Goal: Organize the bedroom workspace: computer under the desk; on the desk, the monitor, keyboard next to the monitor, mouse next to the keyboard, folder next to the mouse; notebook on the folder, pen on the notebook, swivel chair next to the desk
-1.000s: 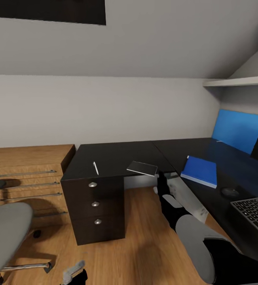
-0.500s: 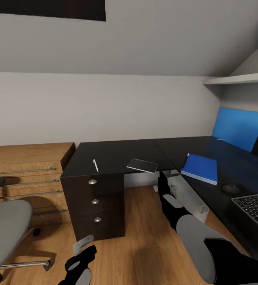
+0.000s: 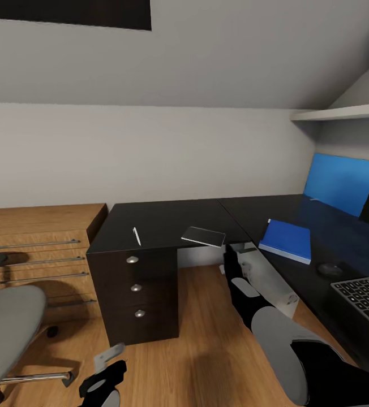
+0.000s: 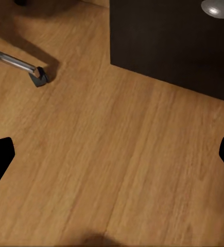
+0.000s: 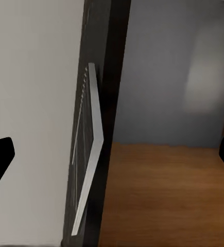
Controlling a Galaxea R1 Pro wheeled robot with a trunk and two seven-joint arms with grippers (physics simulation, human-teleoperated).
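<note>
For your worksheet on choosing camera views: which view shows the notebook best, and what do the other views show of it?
The head view is best: the notebook lies whole on the desk, at its front edge. The right wrist view gives it edge-on, overhanging that edge. The left wrist view looks at the floor instead.

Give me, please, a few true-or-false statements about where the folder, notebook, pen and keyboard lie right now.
1. The blue folder lies on the desk. True.
2. The notebook is stacked on the folder. False: it lies apart from it, at the desk's front edge.
3. The pen rests on the notebook. False: it lies on the desktop above the drawers.
4. The keyboard is on the desk. True.
5. The swivel chair holds the folder. False: its grey seat shows nothing blue.
</note>
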